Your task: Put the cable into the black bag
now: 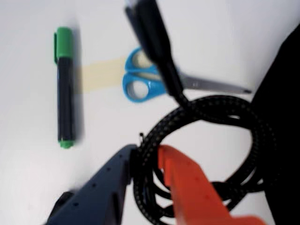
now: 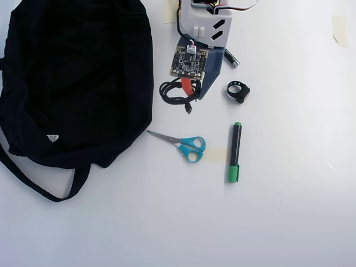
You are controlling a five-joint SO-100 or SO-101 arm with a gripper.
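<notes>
**Inspector:** State of the gripper (image 1: 146,157)?

**Assistant:** In the wrist view its dark blue finger (image 1: 105,187) and orange finger (image 1: 187,187) are pressed against a bundle of strands of the cable (image 1: 220,110) from either side. The jaws are pinching the coil at its edge.

**Inspector:** Where does the cable sit relative to the black bag (image 2: 72,78)?

**Assistant:** In the overhead view the cable (image 2: 172,97) is held just beside the bag's right edge, outside it, above the white table (image 2: 289,211). The coil is lifted clear of the table. A short tail with a small plug (image 2: 189,109) points away from the bag.

**Inspector:** The arm?

**Assistant:** Its wrist, with a bare circuit board (image 2: 190,61) on top, stands right of the bag's upper part, over the cable.

**Inspector:** Other items, taken from the bag?

**Assistant:** Blue-handled scissors (image 2: 186,146) lie right of the bag's lower edge, blade tip towards it. A green-capped marker (image 2: 234,151) lies farther right, well apart from the bag. A small black ring-shaped strap (image 2: 238,92) sits right of the arm. A strip of beige tape (image 2: 217,154) lies between scissors and marker. A white tag (image 2: 52,138) shows on the bag's lower left, and its strap (image 2: 39,186) loops below it.
</notes>
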